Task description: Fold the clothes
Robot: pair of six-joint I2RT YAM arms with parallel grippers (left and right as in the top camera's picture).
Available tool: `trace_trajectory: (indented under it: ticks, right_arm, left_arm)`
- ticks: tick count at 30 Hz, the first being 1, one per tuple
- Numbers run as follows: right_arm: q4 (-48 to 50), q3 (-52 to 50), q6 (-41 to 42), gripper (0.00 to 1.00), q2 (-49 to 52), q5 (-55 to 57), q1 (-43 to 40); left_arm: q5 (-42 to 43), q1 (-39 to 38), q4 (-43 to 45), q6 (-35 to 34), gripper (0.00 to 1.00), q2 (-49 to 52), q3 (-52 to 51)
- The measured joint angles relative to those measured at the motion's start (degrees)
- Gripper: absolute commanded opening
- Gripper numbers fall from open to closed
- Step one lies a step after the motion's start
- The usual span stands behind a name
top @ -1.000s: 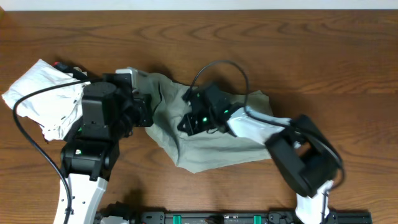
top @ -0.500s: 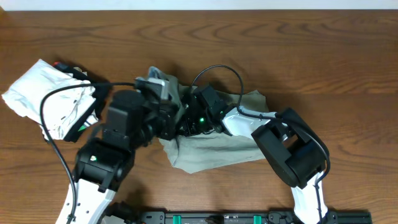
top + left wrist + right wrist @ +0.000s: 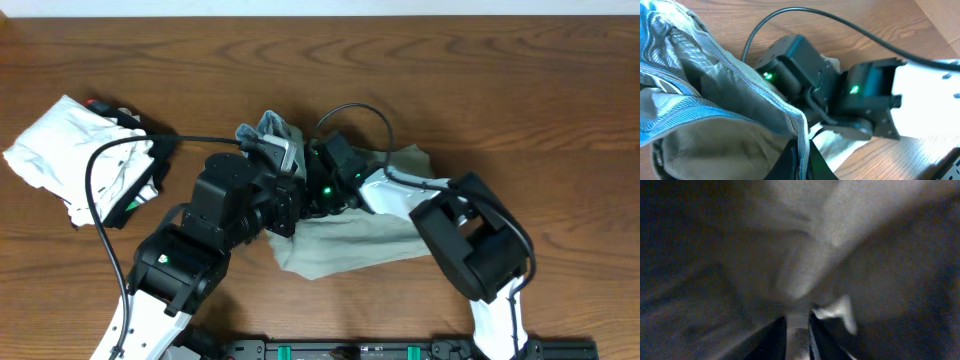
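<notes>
The clothes (image 3: 350, 240), a pale khaki-green garment, lie crumpled at the table's middle, and one edge is lifted into a bunched fold (image 3: 270, 130). My left gripper (image 3: 288, 165) is shut on a stitched seam of the clothes (image 3: 740, 95), with the seam pinched between its jaws (image 3: 802, 152). My right gripper (image 3: 308, 192) sits right beside the left one, buried in the fabric. In the right wrist view everything is dark cloth (image 3: 805, 265). A fold of it fills the narrow gap of the right gripper (image 3: 797, 330).
A white garment (image 3: 65, 155) lies at the far left with a black garment (image 3: 125, 118) showing red and green bits next to it. The right arm's cable loops over the cloth. The right arm's black wrist (image 3: 805, 70) sits close in front of my left gripper.
My left arm has swung right, carrying the garment's left edge across toward the right gripper. The cloth is now bunched narrower. The right gripper has barely moved.
</notes>
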Motion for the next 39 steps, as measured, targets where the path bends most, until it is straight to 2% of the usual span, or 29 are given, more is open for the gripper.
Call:
trace_trajectory:
  ticks: [6,14,18,23,28,35,39]
  right_arm:
    - [-8.15,-2.32,-3.04,0.23,-6.05,3.04,-5.92]
    - [-22.91,-2.38,-5.38,0.26,-21.57,6.8,-15.96]
    - [-35.54,-2.25,-6.88,0.27,-24.0,13.27,-21.14]
    - [-43.06,-2.49,-9.35,0.27,-23.96,19.41,-29.03]
    - [-48.19,-2.51,-11.37,0.27,-23.96,23.47,-33.99]
    - [-53.42,-2.6,-11.3,0.27,-23.76,34.38,-35.1]
    - [-53.35,-2.62,-11.3,0.28,-22.77,36.79,-35.1]
  left_arm:
    - [0.0,-0.02,0.24,0.09,0.06,0.0,0.0]
    - [-1.55,-0.07,-0.09,1.55,0.06,0.0,0.13]
    - [-3.1,-0.07,-2.54,3.1,0.06,0.11,2.49]
    - [-3.91,-0.66,-2.62,4.09,0.06,1.4,7.06]
    - [-3.93,-5.73,1.25,4.07,0.06,7.61,8.46]
    - [-3.63,-15.56,11.08,3.8,0.06,20.92,8.46]
    - [-3.06,-19.78,13.55,3.39,0.06,25.77,8.46]
